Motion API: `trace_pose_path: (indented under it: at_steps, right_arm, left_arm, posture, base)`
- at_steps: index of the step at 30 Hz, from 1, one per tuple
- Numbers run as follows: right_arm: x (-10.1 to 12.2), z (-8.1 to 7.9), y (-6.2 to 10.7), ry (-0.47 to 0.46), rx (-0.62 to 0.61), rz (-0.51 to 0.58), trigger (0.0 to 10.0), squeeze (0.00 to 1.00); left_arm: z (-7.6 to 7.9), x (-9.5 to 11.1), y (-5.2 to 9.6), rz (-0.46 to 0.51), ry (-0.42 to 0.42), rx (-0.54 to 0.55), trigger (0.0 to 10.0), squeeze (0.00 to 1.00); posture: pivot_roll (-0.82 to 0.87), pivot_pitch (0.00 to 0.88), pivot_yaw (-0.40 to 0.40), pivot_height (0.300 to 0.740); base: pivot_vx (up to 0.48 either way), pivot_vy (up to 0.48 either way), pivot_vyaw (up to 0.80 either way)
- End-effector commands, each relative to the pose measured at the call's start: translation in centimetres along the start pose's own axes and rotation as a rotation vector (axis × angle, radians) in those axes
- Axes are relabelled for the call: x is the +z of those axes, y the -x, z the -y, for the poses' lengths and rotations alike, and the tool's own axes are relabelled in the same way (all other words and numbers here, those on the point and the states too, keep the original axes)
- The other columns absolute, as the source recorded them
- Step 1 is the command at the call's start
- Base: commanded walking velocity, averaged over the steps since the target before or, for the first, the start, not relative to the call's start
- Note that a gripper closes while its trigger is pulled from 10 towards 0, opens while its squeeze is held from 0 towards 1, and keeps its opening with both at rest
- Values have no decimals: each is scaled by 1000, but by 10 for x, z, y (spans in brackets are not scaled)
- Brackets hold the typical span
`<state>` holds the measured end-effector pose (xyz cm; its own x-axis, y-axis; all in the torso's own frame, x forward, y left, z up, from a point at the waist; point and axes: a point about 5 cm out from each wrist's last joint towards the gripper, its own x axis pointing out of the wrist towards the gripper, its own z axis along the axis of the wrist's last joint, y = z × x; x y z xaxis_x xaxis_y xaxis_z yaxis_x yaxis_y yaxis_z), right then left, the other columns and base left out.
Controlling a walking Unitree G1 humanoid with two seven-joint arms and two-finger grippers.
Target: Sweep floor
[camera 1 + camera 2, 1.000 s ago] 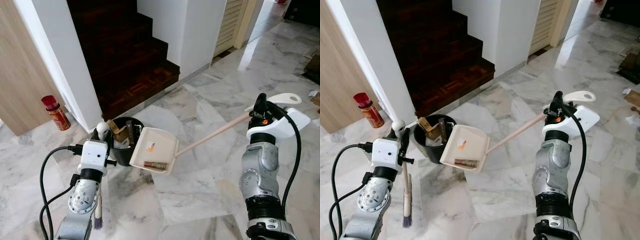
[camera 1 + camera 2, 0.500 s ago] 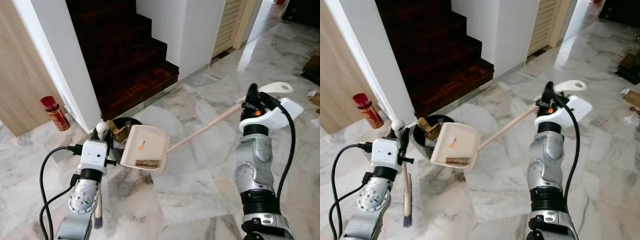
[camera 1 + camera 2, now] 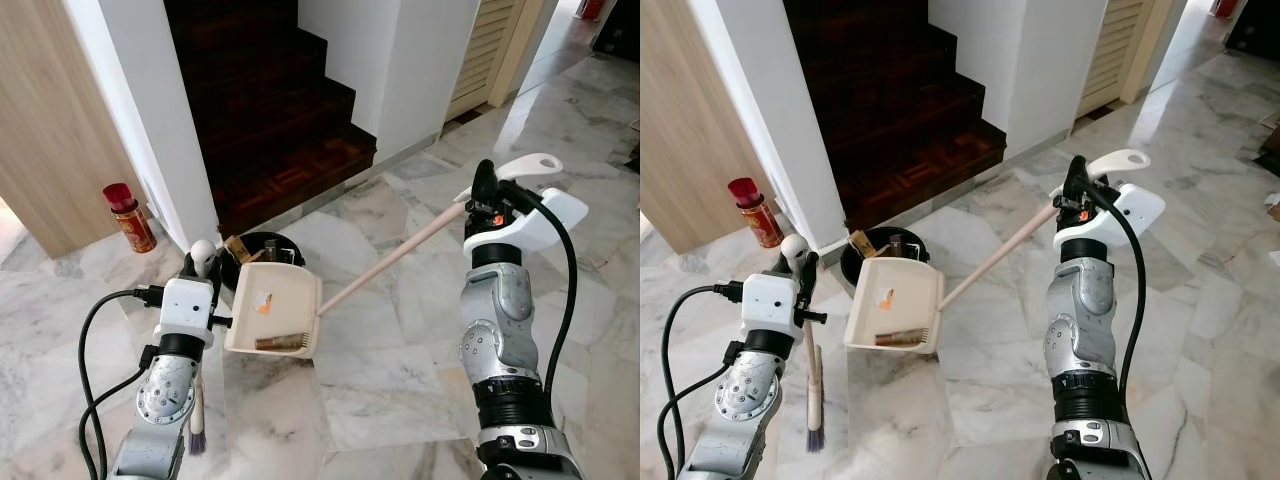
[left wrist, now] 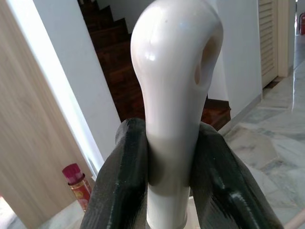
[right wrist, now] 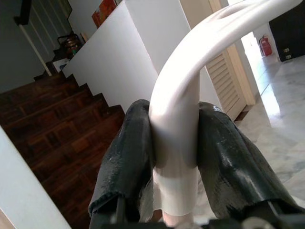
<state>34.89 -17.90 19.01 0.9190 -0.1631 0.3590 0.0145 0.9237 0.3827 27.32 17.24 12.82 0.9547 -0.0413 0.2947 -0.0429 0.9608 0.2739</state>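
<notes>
A cream dustpan [image 3: 270, 312] hangs tilted just in front of a black bin [image 3: 262, 247] holding scraps, and hides the bin's near rim. Brown debris [image 3: 280, 343] and an orange bit lie in the pan. The pan's long pale pole [image 3: 390, 258] rises to the right. My right gripper [image 5: 176, 109] is shut on the pole's white loop grip [image 3: 530, 163]. To the bin's left, my left gripper [image 4: 170, 126] is shut on the white knob of a hand broom [image 3: 203, 250]. Its bristles [image 3: 815, 438] hang near the marble floor.
A dark wooden staircase [image 3: 270, 110] climbs behind the bin between white walls [image 3: 150, 120]. A red spray can [image 3: 127, 215] stands by a wood panel at the left. A louvred door [image 3: 492, 50] is at the back right. Marble floor [image 3: 380, 390] spreads out in front.
My right arm has swung left, carrying the dustpan from the bin's right side across its front and tilting it steeper. The camera has shifted too. The left arm holds still.
</notes>
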Motion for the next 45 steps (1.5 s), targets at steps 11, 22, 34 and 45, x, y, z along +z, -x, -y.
trace_pose_path:
  at_steps: [11, 22, 34, 45]
  right_arm:
    - [16, -11, -5, -14, 50, 66, 10000, 0]
    - [15, -13, -5, -33, 56, 64, 10000, 0]
    - [15, -14, -5, -42, 62, 62, 10000, 0]
    - [16, -17, -6, -48, 73, 66, 10000, 0]
  left_arm:
    - [-2, 6, -2, 33, -20, 3, 10000, 0]
    - [-2, 6, -2, 36, -18, 6, 10000, 0]
    - [-2, 7, -3, 41, -18, 6, 10000, 0]
    - [-1, 7, -5, 47, -18, 1, 10000, 0]
  posture:
    - [70, 32, -16, 740]
    - [70, 29, -17, 740]
    - [73, 22, -16, 740]
    - [72, 0, -15, 740]
  base:
    - [0, 0, 190]
    - [111, 0, 113]
    - [268, 0, 0]
    - [293, 0, 0]
